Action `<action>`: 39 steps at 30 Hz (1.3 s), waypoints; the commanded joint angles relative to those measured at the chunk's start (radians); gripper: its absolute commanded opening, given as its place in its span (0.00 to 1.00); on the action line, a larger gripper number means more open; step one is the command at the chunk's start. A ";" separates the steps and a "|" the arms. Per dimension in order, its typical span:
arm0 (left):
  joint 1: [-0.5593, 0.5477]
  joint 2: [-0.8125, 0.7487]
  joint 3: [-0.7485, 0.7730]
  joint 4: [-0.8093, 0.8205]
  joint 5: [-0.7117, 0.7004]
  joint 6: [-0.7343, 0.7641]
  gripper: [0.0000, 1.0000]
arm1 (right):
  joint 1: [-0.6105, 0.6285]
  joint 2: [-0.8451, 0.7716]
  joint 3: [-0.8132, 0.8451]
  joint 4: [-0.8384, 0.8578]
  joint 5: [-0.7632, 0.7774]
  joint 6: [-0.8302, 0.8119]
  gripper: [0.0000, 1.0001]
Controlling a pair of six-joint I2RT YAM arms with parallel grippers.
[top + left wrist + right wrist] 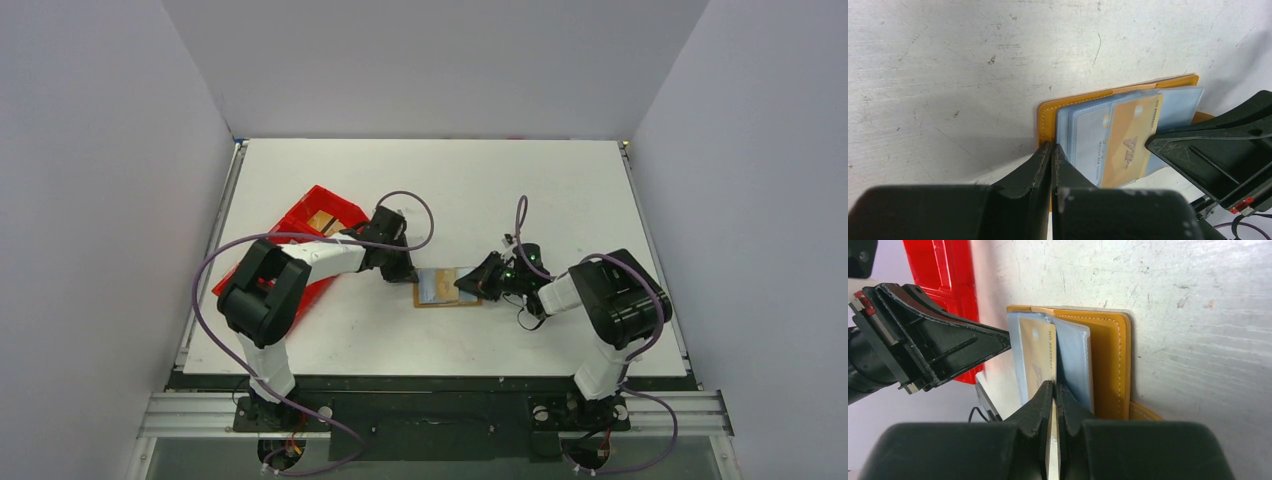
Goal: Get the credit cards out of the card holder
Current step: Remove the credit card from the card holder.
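Card holder [1047, 116] open | gold card [1130, 140] logo maybe VIP | left end effector [1052, 146], right end effector [1054, 384] both together

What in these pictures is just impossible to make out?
Top view: the card holder is too small for detail; the left arm covers part of the red tray.
Left wrist view: the print on the gold card is too blurred to read; the left tool hides the holder's near edge.
Right wrist view: overlapping sleeves hide how many cards there are; the right tool covers the gold card's near end.
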 commanded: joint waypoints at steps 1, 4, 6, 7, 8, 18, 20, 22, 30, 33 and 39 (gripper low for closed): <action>0.003 0.043 -0.020 -0.108 -0.080 0.040 0.00 | -0.019 -0.070 -0.004 -0.136 0.081 -0.115 0.00; 0.001 0.038 -0.018 -0.103 -0.080 0.044 0.00 | -0.017 -0.084 -0.001 -0.167 0.095 -0.134 0.00; 0.001 0.035 -0.016 -0.104 -0.080 0.045 0.00 | -0.018 -0.088 -0.001 -0.181 0.102 -0.141 0.00; 0.000 0.033 -0.015 -0.104 -0.080 0.047 0.00 | -0.017 -0.093 -0.003 -0.190 0.105 -0.147 0.00; 0.000 0.031 -0.013 -0.105 -0.079 0.048 0.00 | -0.017 -0.095 -0.003 -0.197 0.113 -0.151 0.00; -0.004 0.034 -0.008 -0.103 -0.077 0.048 0.00 | -0.019 -0.144 -0.020 -0.250 0.148 -0.177 0.00; -0.007 0.032 -0.006 -0.103 -0.076 0.047 0.00 | -0.019 -0.145 -0.025 -0.248 0.151 -0.173 0.00; -0.008 0.029 -0.008 -0.102 -0.077 0.046 0.00 | -0.020 -0.150 -0.033 -0.249 0.162 -0.170 0.00; -0.029 -0.054 0.008 -0.112 -0.081 0.058 0.00 | -0.006 -0.153 -0.032 -0.264 0.182 -0.177 0.00; -0.055 -0.106 0.047 -0.139 -0.096 0.071 0.09 | 0.028 -0.139 -0.027 -0.252 0.187 -0.167 0.00; -0.118 -0.107 0.115 -0.145 -0.070 0.072 0.17 | 0.081 -0.119 -0.017 -0.224 0.197 -0.137 0.00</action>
